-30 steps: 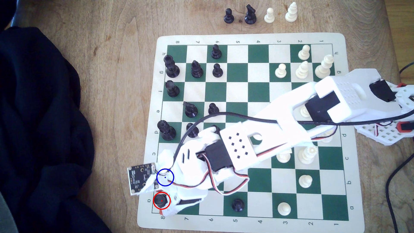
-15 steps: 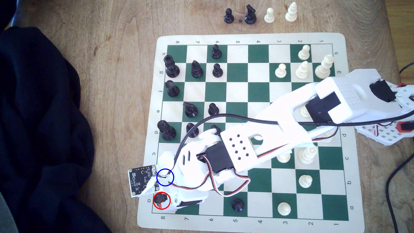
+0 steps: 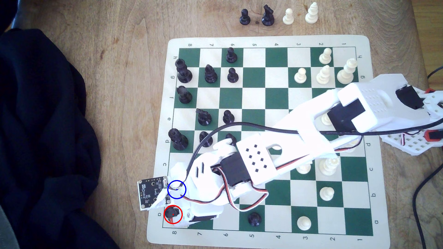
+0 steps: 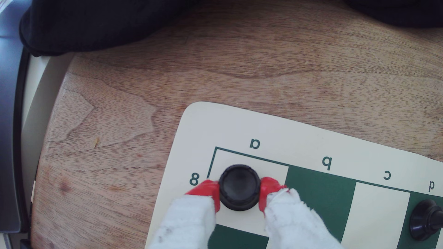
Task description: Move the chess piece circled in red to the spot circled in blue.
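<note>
The chess piece (image 4: 239, 186), a stout black rook with a flat round top, stands on the cream corner square a8, inside the red ring (image 3: 173, 213) in the exterior view. My gripper (image 4: 239, 192) is shut on it, and its red fingertips (image 4: 208, 191) press against the piece from both sides. The white wrapped fingers reach down over the board's corner. In the wrist view the spot (image 4: 320, 194) is the bare dark green square b8 beside the rook. The exterior view shows its blue ring (image 3: 177, 189) lying over my wrist and camera cable, which hide the square.
A black pawn (image 3: 254, 219) and a white pawn (image 3: 304, 223) stand on the same board row. A tall black piece (image 4: 425, 220) stands on d8. Dark cloth (image 3: 43, 134) covers the table at the exterior view's left, near the mat's edge (image 3: 153, 229). Captured pieces (image 3: 267, 15) stand beyond the board.
The fingers have closed in around the rook, which now shows only partly inside the red ring. The wrist has shifted slightly; the rook stays on its square.
</note>
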### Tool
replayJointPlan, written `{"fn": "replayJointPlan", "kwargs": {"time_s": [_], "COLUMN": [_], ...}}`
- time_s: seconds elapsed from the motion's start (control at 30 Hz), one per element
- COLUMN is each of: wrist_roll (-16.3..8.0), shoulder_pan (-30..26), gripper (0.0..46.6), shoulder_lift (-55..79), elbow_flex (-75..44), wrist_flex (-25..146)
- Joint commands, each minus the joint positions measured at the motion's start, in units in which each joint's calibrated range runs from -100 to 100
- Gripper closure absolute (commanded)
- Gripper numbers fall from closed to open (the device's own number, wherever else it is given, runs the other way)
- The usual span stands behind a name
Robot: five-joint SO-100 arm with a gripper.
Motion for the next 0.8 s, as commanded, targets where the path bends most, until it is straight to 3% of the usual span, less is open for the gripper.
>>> {"fn": "replayJointPlan", "kwargs": {"time_s": [0.0, 0.53, 0.77], "wrist_roll": [-0.15, 1.32, 1.42], "shoulder_pan": [-0.02, 3.65, 4.91], "gripper": [46.4, 46.4, 46.4], "shoulder_lift": [-12.48, -28.61, -26.49], "elbow_flex": [-1.06, 25.69, 27.77], "wrist_flex": [-0.08, -7.29, -10.81]}}
